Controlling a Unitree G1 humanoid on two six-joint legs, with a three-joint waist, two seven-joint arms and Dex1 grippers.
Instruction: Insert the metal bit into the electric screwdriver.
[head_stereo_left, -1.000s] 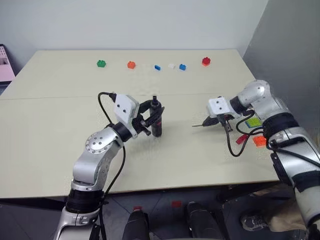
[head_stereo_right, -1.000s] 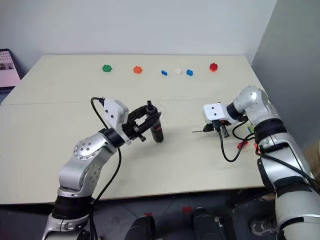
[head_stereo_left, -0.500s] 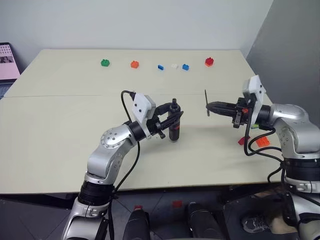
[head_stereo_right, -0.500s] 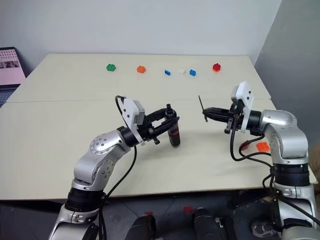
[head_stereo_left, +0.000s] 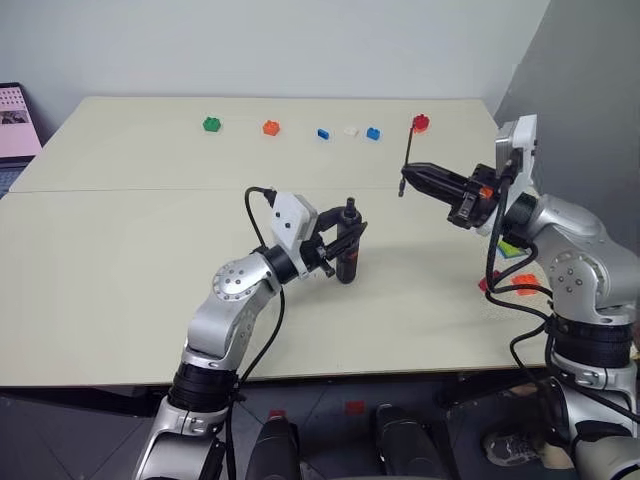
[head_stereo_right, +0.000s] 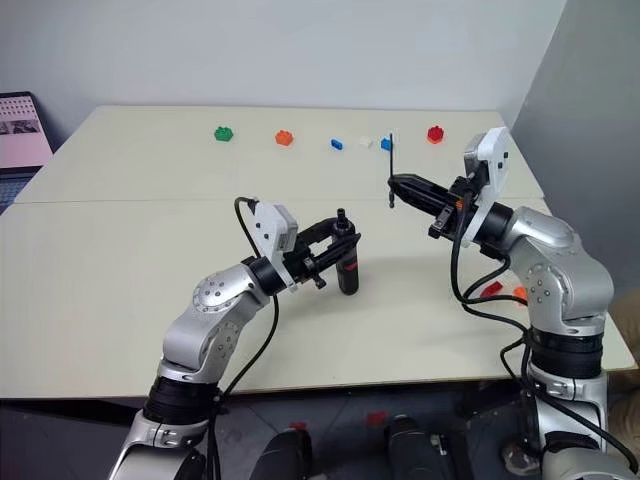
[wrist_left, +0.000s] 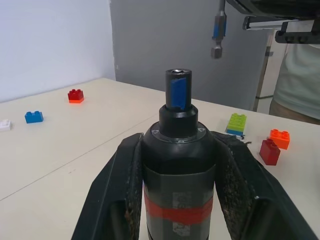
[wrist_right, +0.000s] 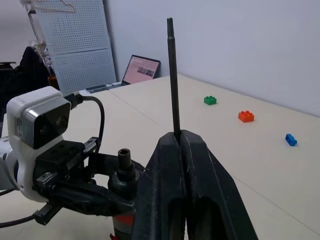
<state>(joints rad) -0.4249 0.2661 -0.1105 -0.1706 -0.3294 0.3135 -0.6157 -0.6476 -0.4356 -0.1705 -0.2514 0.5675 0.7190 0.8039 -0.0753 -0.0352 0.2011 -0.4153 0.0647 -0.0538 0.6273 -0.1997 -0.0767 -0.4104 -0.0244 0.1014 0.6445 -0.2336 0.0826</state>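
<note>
- Left eye view: the left end effector (head_stereo_left: 338, 243) is clamped around the body of the electric screwdriver (head_stereo_left: 346, 255), which stands upright with its base on the worktop (head_stereo_left: 120, 250) and its open socket facing up.
- The right end effector (head_stereo_left: 410, 176) is closed on the metal bit (head_stereo_left: 406, 152), pinching it near its lower end; the bit stands roughly vertical, up and to the robot's right of the screwdriver and well apart from it.
- Left wrist view: the bit's hex end (wrist_left: 216, 51) hangs above and to one side of the screwdriver's socket (wrist_left: 178, 74), not yet over it.
- Step in hand, as judged: bringing the bit over the socket.
- To do it well: hold the screwdriver steady; centre the hex end directly above the socket; keep the bit parallel to the screwdriver's axis; lower slowly, since a thin rod pinched at one end may pivot if it catches the socket rim.
</note>
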